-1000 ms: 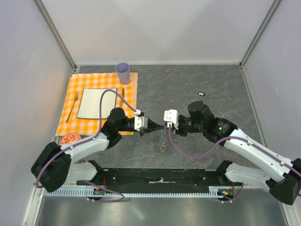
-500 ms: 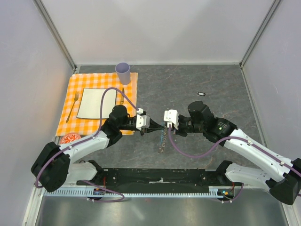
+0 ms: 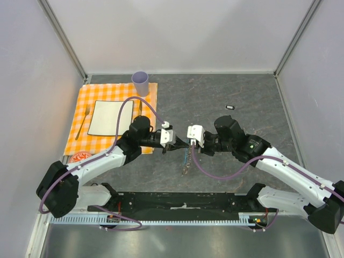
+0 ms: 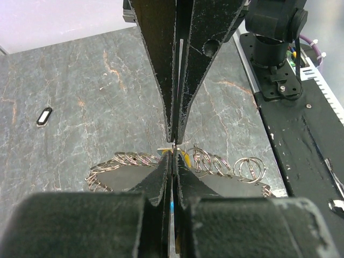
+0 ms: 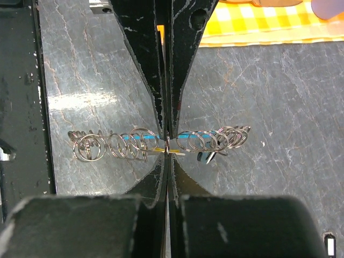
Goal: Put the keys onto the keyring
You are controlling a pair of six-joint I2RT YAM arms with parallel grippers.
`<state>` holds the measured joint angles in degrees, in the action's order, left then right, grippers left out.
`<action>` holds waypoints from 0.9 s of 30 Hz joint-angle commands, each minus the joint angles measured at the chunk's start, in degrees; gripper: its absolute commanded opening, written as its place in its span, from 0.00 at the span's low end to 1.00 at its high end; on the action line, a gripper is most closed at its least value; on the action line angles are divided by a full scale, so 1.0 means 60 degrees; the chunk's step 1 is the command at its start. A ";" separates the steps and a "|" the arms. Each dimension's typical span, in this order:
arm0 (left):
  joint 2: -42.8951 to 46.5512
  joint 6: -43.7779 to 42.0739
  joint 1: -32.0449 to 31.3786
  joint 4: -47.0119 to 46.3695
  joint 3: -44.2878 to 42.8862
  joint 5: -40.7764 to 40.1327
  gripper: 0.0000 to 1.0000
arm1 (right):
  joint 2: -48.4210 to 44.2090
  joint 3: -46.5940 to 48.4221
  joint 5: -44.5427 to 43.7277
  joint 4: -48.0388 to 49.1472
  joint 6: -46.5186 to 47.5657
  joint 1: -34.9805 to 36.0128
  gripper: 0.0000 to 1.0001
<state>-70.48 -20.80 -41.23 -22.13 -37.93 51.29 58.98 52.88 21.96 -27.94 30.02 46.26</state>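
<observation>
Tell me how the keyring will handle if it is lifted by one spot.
Probably stiff: the keyring is a flat panel edged with wire coils, extending to either side of the right gripper. Likely light, since the wire looks thin. It may swing or slip if held only by such narrow tips.

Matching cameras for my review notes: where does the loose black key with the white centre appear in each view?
Top external: the loose key lies right of centre, a little above mid-height.
Left wrist: at the far left edge, about mid-height.
Right wrist: in the bottom right corner.
Shared landmark: the keyring, a flat panel edged with wire coils, with a blue section, sits near the middle of every view.
</observation>
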 commanded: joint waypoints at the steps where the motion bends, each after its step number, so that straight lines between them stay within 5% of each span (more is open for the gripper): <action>1: -0.0031 -0.0709 -0.0159 0.0641 -0.0475 -0.0183 0.02 | -0.0074 0.0356 -0.0187 0.0746 -0.0008 0.0024 0.00; 18: 0.0100 -0.0914 -0.0159 0.0905 -0.0489 -0.0506 0.02 | 0.0087 0.0327 -0.0144 0.0893 -0.0184 -0.0005 0.00; 27: 0.0159 0.0110 -0.0159 -0.0471 -0.0138 -0.1281 0.02 | 0.0160 0.0166 0.0208 0.0864 -0.0111 0.0010 0.00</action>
<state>-70.52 -23.59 -41.71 -17.78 -38.72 46.30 60.10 52.88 20.60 -26.85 29.32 46.15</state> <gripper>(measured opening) 0.023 0.006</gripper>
